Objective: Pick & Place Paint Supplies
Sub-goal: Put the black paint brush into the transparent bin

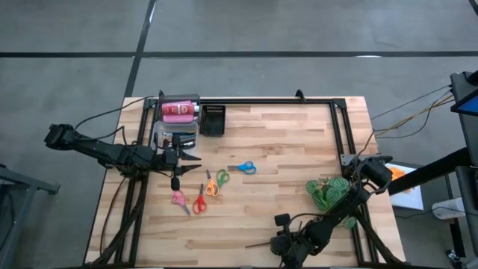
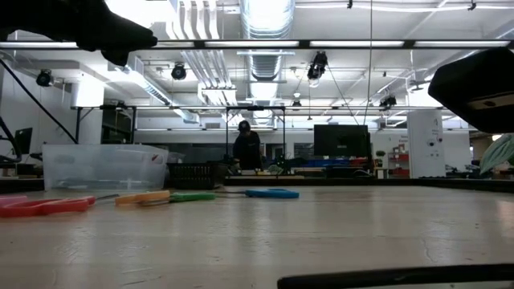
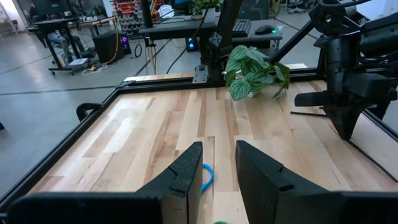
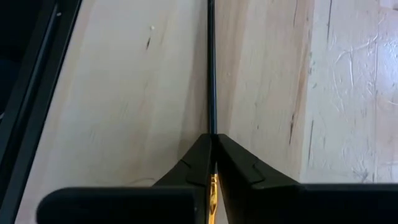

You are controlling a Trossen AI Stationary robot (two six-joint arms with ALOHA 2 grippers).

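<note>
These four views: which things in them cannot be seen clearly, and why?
- Thin black brush, right wrist view: its lower end is hidden between the right gripper jaws.
- Clear plastic tub, low view: contents too blurred.
- Blue-handled scissors, left wrist view: mostly hidden behind the left gripper.

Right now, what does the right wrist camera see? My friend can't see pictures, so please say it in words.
The right gripper is shut on a thin brush, pinching the dark handle that runs straight ahead over the wooden table. A black frame rail borders the table.
</note>
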